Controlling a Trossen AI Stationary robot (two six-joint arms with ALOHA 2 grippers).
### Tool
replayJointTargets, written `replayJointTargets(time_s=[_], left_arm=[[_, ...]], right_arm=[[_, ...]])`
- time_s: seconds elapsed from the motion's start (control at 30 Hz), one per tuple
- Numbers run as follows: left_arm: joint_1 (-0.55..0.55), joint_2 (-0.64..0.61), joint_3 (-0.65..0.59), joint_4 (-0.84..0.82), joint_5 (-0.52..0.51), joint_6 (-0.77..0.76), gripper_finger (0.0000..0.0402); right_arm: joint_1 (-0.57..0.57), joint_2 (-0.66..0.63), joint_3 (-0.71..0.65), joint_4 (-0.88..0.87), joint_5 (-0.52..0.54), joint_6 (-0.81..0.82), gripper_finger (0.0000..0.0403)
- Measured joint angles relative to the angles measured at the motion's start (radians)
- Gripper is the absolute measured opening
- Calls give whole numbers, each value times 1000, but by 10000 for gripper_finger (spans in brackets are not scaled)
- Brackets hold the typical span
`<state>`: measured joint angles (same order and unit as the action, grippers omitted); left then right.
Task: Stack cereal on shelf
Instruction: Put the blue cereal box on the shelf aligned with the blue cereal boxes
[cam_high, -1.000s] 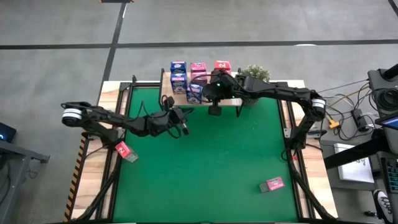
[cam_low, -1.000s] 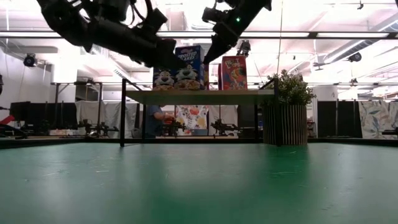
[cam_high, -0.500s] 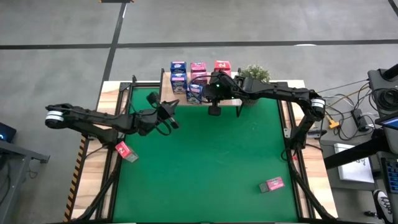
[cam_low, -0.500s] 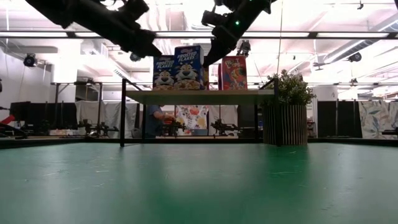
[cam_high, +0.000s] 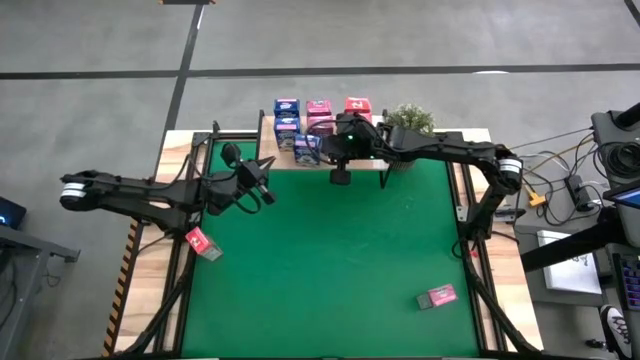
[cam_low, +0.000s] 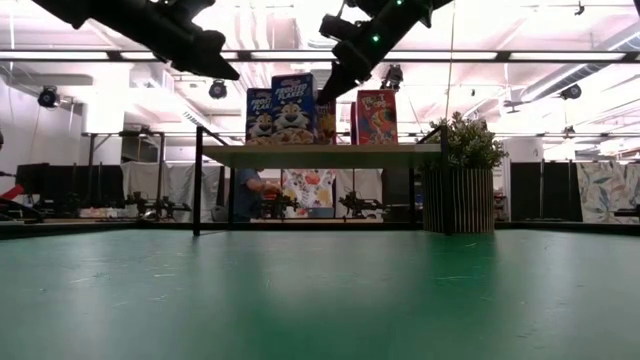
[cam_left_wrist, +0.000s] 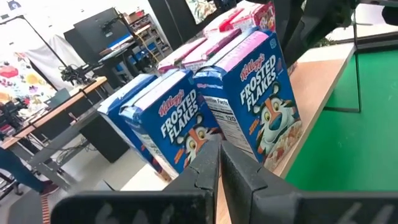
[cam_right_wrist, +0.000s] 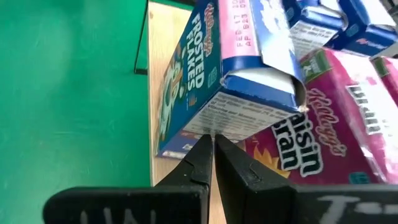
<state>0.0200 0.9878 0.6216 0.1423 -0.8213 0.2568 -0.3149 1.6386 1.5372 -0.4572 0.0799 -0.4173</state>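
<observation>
In the high view, the left gripper (cam_high: 266, 193) sits left of centre, fingers pressed together; the right gripper (cam_high: 340, 177) hangs upper centre, fingers likewise closed, arm stretching rightward.

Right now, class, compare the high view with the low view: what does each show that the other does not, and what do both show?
Only the high view shows the two pink boxes lying on the green mat, one near the left edge and one near the right corner. Only the low view shows the printed box fronts, such as the Frosted Flakes box, and the room behind. Both show the shelf with standing cereal boxes, the potted plant, the left gripper and the right gripper.
</observation>
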Motion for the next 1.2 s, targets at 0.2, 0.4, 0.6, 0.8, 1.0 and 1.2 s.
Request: replayJointTargets(time_s=[0.2,0.4,0.6,0.8,1.0,1.2], left_arm=[[0,-5,-2,-48,1,-20,0],[0,3,-2,-65,1,-38,0],[0,3,-2,-71,1,-37,0],[0,3,-2,-70,1,-38,0],[0,3,-2,-69,1,-38,0],[0,3,-2,-67,1,-38,0]], right_arm=[[0,9,-2,30,0,-3,9],[0,16,-3,44,0,-5,9],[0,16,-3,74,0,-14,9],[0,17,-3,113,0,-21,9],[0,17,-3,143,0,-27,9],[0,17,-3,159,-1,-32,9]])
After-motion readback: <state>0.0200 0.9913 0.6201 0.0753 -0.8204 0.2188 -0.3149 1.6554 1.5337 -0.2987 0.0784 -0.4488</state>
